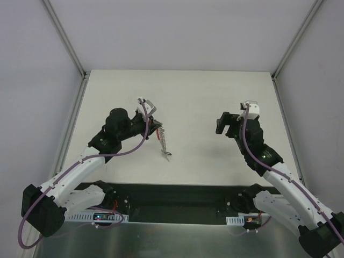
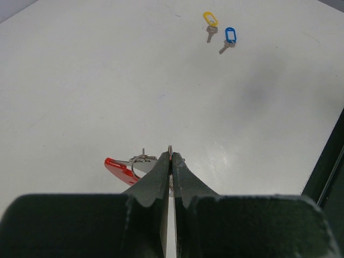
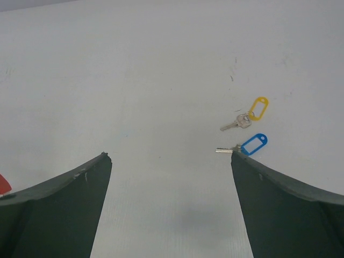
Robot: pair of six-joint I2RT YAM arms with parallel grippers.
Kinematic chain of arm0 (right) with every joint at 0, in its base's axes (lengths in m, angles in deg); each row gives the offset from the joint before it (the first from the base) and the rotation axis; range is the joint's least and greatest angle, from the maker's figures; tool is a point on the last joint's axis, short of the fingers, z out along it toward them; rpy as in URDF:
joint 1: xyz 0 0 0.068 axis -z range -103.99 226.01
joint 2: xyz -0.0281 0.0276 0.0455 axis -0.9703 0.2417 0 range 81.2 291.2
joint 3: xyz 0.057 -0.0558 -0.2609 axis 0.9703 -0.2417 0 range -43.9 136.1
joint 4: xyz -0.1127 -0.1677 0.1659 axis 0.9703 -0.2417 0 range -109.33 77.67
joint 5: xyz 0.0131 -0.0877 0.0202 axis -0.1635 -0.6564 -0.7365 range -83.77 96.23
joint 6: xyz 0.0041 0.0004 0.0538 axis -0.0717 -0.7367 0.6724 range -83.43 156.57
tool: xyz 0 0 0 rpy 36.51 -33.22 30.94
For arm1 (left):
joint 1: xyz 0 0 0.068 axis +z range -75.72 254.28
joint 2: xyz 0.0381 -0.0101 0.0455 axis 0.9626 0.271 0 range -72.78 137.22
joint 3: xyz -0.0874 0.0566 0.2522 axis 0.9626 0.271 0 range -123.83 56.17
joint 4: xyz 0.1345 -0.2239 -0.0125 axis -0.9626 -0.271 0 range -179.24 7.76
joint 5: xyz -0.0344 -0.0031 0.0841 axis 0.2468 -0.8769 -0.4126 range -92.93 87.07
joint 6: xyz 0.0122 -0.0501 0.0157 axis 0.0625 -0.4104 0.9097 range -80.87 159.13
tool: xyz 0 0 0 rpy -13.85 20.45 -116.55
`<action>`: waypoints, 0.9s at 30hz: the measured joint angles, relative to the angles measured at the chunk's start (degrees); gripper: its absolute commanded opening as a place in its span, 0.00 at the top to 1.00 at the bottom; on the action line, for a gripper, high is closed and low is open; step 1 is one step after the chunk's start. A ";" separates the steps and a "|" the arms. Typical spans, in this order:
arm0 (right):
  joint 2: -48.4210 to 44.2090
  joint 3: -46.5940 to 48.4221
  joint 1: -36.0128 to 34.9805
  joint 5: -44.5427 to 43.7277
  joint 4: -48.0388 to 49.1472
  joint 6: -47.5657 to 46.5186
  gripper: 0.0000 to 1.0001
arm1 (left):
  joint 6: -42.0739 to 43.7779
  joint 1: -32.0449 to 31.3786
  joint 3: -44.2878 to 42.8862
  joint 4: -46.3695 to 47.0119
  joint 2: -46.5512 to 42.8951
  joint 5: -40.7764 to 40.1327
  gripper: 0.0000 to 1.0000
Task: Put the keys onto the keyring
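Note:
My left gripper is shut on the end of the keyring's grey strap, which trails from the fingers toward the near edge. In the left wrist view the gripper pinches the strap, and the keyring's red loop shows just left of the fingertips. The yellow key and blue key lie side by side on the table far ahead. My right gripper is open and empty. The blue key lies by its right finger, the yellow key just beyond. The green key is out of view.
The white table has grey walls on both sides and at the back. A black strip runs along the near edge between the arm bases. The table's dark edge shows at the right of the left wrist view.

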 measured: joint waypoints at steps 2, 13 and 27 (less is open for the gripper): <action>-2.38 1.03 0.04 -0.92 -3.30 1.20 0.04 | -0.83 1.05 -1.33 -1.03 0.85 -0.50 1.00; -18.60 4.68 0.04 -3.65 -19.85 6.12 0.04 | -9.09 5.81 -5.86 -4.00 5.03 -1.09 1.00; -22.97 8.44 0.04 -3.15 -30.42 6.43 0.04 | -13.11 6.49 -20.87 -4.63 21.62 -2.47 1.00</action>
